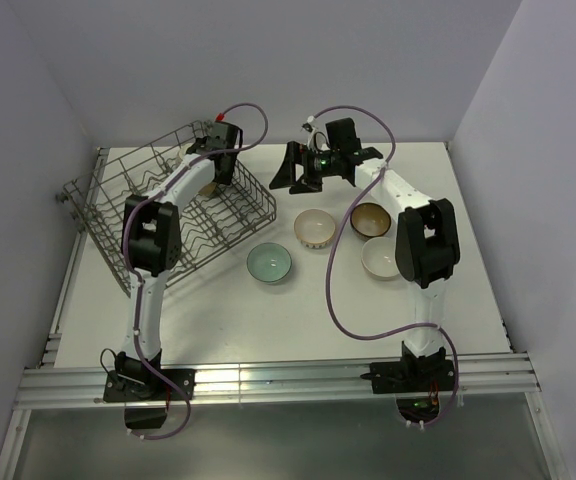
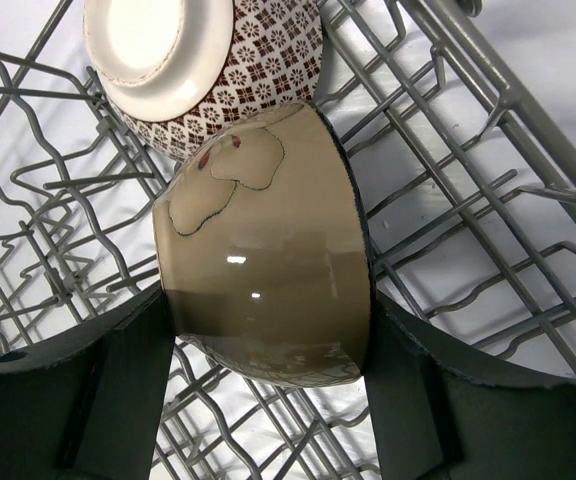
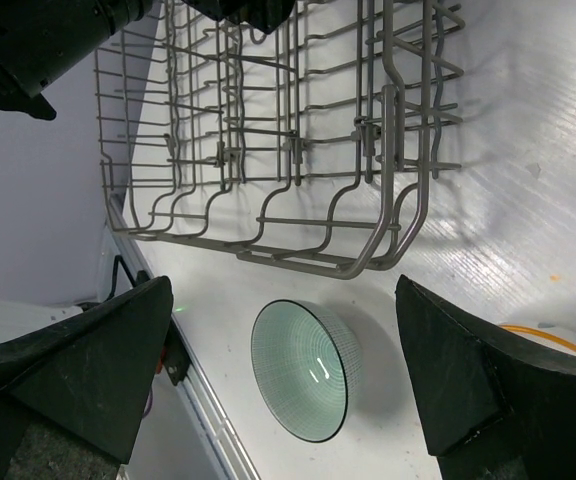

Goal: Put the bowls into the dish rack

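One tan bowl (image 2: 268, 270) is clamped in left fingers (image 2: 118, 400) inside the dish rack (image 3: 328, 222); seat it between tines beside the patterned bowl (image 2: 198, 70), then release. Right fingers (image 3: 78, 370) wide apart, empty.

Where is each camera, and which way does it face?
Top external: above and behind, looking down on table and dish rack; left arm, right arm show.
Left wrist: faces down into the rack; left gripper holds a tan bowl.
Right wrist: faces the rack's side and a green bowl; right gripper open.
Shared: all three show the rack.
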Tool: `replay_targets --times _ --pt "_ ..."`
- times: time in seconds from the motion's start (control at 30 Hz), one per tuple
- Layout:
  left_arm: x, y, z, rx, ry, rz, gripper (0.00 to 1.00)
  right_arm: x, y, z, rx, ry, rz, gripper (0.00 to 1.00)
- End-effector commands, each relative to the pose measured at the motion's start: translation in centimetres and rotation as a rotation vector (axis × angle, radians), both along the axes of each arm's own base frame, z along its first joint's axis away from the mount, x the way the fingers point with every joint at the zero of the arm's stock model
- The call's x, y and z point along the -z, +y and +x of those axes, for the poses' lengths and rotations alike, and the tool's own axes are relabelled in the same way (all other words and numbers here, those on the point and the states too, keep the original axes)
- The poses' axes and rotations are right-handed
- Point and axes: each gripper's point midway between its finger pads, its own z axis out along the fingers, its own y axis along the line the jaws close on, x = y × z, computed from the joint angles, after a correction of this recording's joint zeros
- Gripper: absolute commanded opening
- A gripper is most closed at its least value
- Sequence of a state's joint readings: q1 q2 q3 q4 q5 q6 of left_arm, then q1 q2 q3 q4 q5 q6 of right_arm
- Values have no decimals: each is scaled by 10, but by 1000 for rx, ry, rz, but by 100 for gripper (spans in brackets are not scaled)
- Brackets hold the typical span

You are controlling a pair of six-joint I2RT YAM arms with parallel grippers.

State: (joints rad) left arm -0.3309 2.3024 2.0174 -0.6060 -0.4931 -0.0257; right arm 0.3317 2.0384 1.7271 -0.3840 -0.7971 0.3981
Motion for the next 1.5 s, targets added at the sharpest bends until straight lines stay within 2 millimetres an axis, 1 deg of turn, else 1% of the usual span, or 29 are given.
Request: replay_targets --times 0.0,0.13,0.17,0.2,0.23,0.27,0.33,0.37,0.4,0.53,0.67,0.77,0.87,1.0,1.13,1.23,1.33,1.47 --pt "-9 2 11 -9 -39 19 10 -28 -5 -3 -1 -76 14 99" --pt "0 0 11 1 -24 12 31 -27 -6 -1 1 -76 11 99" --pt "1 -1 11 3 -23 9 42 -28 -6 -1 0 -78 12 99" --pt "1 -1 11 4 -22 8 47 -29 -6 -1 2 -78 13 99" --pt "4 -3 11 9 -16 3 50 -27 -6 -1 2 -72 11 99" --pt "6 -4 11 14 -11 -2 55 -26 -6 -1 1 -72 10 99" --pt "5 -6 12 20 -12 -9 61 -27 -6 -1 1 -73 10 99" --pt "7 -6 11 21 -7 -9 66 -26 -6 -1 1 -73 10 99" --pt "10 -6 10 23 -1 -9 68 -27 -6 -1 1 -73 12 99" --pt "14 -8 9 31 8 -15 84 -26 -7 -1 3 -73 8 100" --pt "19 -11 8 44 22 -27 89 -24 -7 -1 0 -73 4 100" --pt "21 -13 7 53 22 -38 91 -24 -7 -1 0 -71 8 100" --pt "19 -14 8 82 25 -24 92 -23 -7 -2 -2 -70 8 100" --pt "20 -24 9 134 35 -61 93 -23 -8 -2 -1 -70 5 100" --pt "27 -32 6 184 68 -85 96 -23 -8 -2 -2 -70 6 100" --pt "28 -36 5 211 70 -98 97 -24 -8 -1 -4 -71 6 100" --pt "29 -39 5 229 71 -105 98 -23 -8 -1 -4 -71 3 100" --pt "33 -38 5 232 78 -95 99 -21 -8 0 -6 -66 3 100"
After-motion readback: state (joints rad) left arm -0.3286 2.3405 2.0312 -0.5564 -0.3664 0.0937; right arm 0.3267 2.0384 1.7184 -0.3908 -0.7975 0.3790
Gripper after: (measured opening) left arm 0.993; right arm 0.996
